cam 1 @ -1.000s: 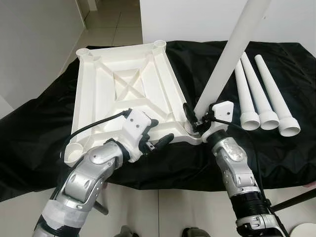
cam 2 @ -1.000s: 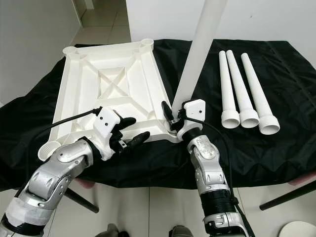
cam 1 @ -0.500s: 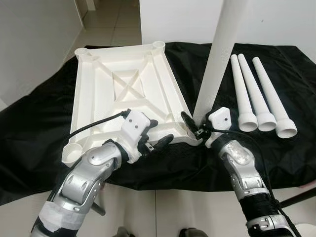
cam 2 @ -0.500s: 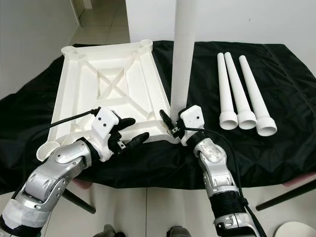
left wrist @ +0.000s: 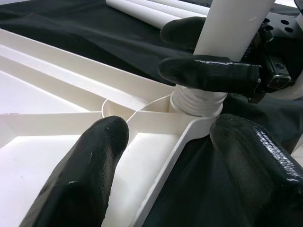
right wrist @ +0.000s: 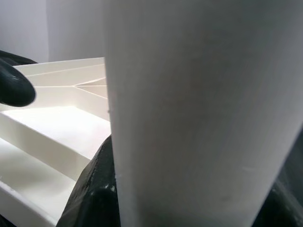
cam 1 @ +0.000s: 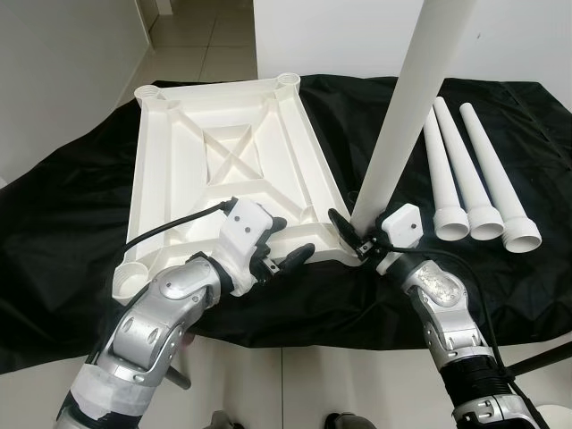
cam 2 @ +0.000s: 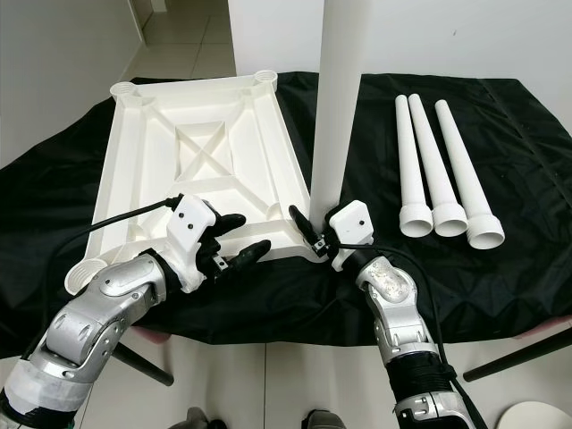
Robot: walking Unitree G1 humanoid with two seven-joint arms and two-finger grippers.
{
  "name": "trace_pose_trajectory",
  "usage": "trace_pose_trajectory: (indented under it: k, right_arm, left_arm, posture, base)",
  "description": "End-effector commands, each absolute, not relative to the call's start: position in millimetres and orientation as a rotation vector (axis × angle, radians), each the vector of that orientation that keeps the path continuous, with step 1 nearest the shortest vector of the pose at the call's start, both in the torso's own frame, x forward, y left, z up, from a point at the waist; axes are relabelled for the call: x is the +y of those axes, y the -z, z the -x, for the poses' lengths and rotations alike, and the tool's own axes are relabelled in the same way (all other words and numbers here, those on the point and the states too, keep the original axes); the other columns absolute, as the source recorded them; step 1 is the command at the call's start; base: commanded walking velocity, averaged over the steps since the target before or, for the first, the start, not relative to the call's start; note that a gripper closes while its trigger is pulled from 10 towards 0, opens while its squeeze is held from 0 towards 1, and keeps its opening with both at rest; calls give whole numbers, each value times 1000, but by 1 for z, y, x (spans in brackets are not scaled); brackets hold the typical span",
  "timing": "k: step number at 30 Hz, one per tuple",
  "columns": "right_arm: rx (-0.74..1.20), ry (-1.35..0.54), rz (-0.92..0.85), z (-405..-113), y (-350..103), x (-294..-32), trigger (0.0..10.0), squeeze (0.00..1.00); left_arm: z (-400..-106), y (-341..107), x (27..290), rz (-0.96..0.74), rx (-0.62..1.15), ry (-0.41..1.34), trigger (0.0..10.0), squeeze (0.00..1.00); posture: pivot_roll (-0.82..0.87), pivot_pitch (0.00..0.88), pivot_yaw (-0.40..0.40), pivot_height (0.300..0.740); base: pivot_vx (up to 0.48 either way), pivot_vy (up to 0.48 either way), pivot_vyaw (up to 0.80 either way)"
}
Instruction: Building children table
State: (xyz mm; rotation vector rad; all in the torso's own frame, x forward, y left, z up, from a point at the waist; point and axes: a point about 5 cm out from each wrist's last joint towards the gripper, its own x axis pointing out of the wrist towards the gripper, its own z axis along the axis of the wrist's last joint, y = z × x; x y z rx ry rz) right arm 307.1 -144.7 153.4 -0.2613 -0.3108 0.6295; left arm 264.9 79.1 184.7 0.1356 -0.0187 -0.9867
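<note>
bright, even light; wrist views soft, perhaps too close for focus.

No readable txt, labels, brands or nos. showing anywhere: nothing legible on any surface in the eye views, and nothing legible in the wrist views either.
</note>
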Motion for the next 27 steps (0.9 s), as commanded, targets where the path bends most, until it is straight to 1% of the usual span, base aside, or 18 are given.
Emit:
trace_pose_trajectory:
  k: [1,3,10,16,26,27]
  right_arm:
    - [-133,-647,211,-305,-119,-147,10000,0]
    - [-114,-640,170,-310,-118,-145,10000,0]
    - [-84,-639,139,-314,-118,-144,10000,0]
    - [-3,-606,63,-324,-116,-144,10000,0]
    - [34,-594,20,-326,-114,-142,10000,0]
    - [49,-591,-7,-327,-114,-139,10000,0]
  left_arm:
    - [-261,-185,76,-145,-10,1045,10000,0]
    - [-261,-185,77,-146,-11,1042,10000,0]
    - [-260,-184,77,-145,-10,1036,10000,0]
    - [-259,-185,79,-145,-10,1027,10000,0]
    - [-258,-184,79,-146,-8,1025,10000,0]
    - [-258,-184,79,-148,-8,1026,10000,0]
  posture:
    - [-86,125,54,740]
    - [-80,125,50,740]
    - [-75,126,45,740]
    - [-67,129,40,740]
    - [-64,131,40,740]
    - [-64,130,43,740]
  base:
    - [0,0,0]
    - [0,0,0]
    - [0,0,0]
    - [0,0,0]
    - [0,0,0]
    - [0,0,0]
